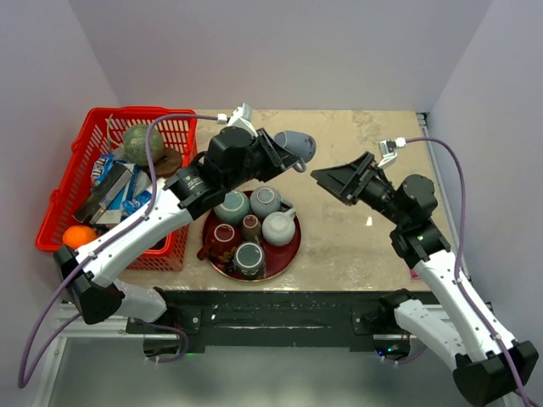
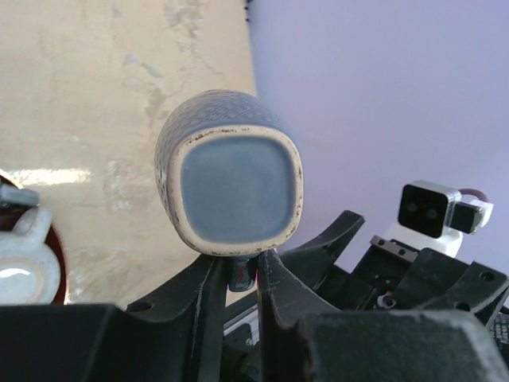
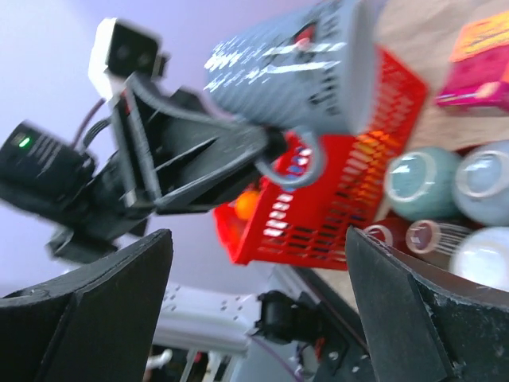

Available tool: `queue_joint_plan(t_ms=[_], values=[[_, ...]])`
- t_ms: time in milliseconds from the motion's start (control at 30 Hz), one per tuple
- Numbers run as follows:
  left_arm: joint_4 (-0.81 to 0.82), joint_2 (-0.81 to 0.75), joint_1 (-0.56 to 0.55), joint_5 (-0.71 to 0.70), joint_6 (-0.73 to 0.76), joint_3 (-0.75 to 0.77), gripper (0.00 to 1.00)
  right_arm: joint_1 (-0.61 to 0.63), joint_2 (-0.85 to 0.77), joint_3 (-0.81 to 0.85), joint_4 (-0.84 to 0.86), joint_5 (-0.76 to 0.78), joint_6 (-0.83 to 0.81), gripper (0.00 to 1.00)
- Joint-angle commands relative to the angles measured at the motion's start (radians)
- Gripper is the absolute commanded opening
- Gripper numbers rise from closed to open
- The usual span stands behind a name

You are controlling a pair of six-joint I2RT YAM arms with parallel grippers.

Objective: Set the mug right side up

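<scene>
The blue-grey mug (image 1: 295,146) hangs in the air over the back of the table, lying on its side. My left gripper (image 1: 282,159) is shut on its handle. In the left wrist view the mug's square glazed base (image 2: 235,191) faces the camera, and my fingers (image 2: 278,278) pinch the dark handle (image 2: 241,274) just under it. My right gripper (image 1: 339,180) is open and empty, to the right of the mug and pointing at it. The right wrist view shows the mug (image 3: 294,64) with its ring handle (image 3: 298,163) held in the left jaws, ahead of my wide-open right gripper (image 3: 258,239).
A dark red round tray (image 1: 288,252) holding several cups sits at the table's front centre. A red basket (image 1: 136,112) with an orange (image 1: 79,235), boxes and a green ball stands at the left. A pink box (image 3: 477,72) shows near the cups.
</scene>
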Motion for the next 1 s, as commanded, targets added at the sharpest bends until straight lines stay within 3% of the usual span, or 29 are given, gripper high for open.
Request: queue_joint_plan(t_ms=[0, 233, 433, 633, 967], values=[[0.309, -0.054, 0.015, 0.156, -0.009, -0.039, 0.0, 0.098, 0.03, 0.009, 0.273, 0.026, 0.065, 0.9], [0.492, -0.085, 0.018, 0.248, -0.049, -0.096, 0.0, 0.104, 0.055, 0.0, 0.341, 0.039, 0.093, 0.83], [0.516, -0.123, 0.018, 0.237, -0.063, -0.125, 0.0, 0.104, 0.036, -0.001, 0.335, 0.081, 0.082, 0.66], [0.549, -0.137, 0.018, 0.268, -0.105, -0.159, 0.0, 0.104, 0.055, 0.005, 0.377, 0.087, 0.081, 0.63], [0.676, -0.16, 0.018, 0.317, -0.169, -0.272, 0.0, 0.103, 0.095, 0.031, 0.459, 0.066, 0.088, 0.46]])
